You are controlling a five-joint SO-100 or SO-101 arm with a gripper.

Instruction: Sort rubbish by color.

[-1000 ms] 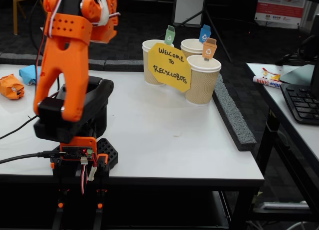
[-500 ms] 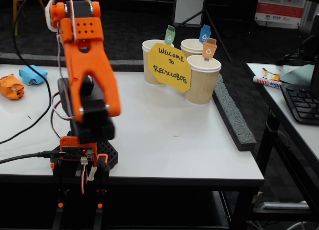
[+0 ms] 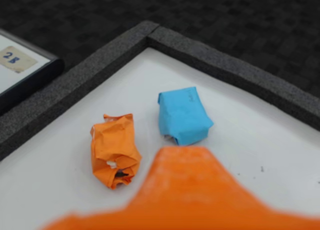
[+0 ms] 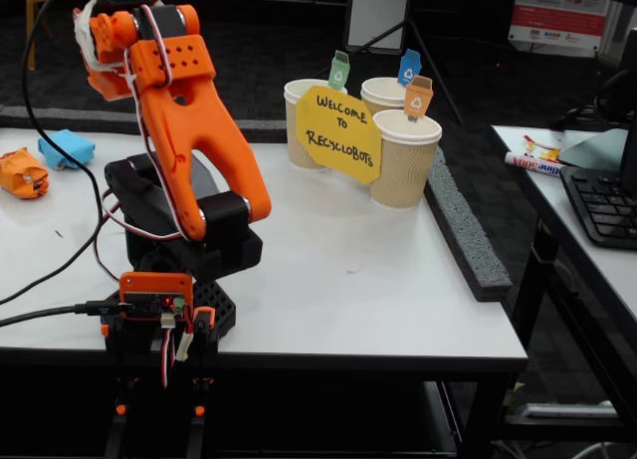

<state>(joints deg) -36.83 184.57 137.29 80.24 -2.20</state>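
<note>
Lying apart: one orange wad (image 3: 115,151), one blue wad (image 3: 183,115).

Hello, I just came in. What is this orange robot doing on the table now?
The orange arm is turned toward the far left corner of the white table, where two crumpled paper pieces lie apart: an orange wad and a blue wad. Neither is picked up yet. The claw shows only as an orange blur at the bottom of the wrist view, so its state is unclear. Three paper cups with colored tags stand behind a yellow "Welcome to Recyclobots" sign.
</note>
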